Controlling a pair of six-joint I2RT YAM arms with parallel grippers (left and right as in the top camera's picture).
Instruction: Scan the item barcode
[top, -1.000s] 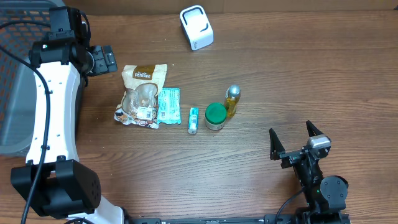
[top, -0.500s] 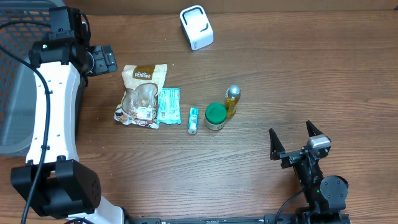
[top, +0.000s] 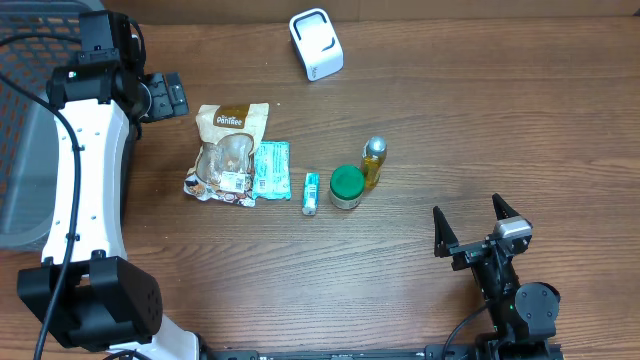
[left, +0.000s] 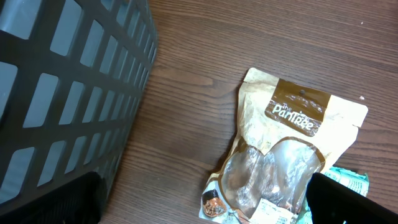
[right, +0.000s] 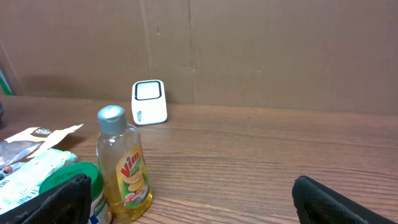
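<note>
- Overhead: my left tool is hanging wide open and gripping nothing, just beside the snack pouch.
- Pouch is lying flat on the table, with its long axis pointing away from me.
- My right tool is gaping empty too, sitting well apart from the pouch.
- Scanner is standing at the far edge, so I'm judging the left arm nearer.

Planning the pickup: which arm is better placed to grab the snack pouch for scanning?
Left. The left gripper hangs open close to the snack pouch, which fills much of its wrist view. The right gripper, also open, sits far off, beyond the bottle and jar.
</note>
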